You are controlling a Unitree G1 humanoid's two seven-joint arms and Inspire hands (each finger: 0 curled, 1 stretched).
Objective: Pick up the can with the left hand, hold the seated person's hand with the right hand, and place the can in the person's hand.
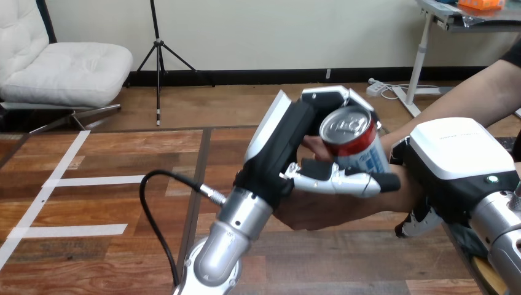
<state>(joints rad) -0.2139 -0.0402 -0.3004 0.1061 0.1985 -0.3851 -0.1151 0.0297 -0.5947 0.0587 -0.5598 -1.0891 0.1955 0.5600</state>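
A red, silver and blue can [361, 153] is held upright in my left hand [289, 141] at the middle of the view. The fingers curl over its far side and the thumb [341, 179] crosses its front. The person's hand [325, 210] lies open, palm up, just under and behind the can, with its forearm running in from the upper right. My right hand [458, 157] sits at the person's wrist, its white back on top and its fingers [418, 222] curled under the wrist.
White tape strips [92, 180] mark the wooden surface at the left. A dark edge [476, 258] shows at the bottom right under my right forearm.
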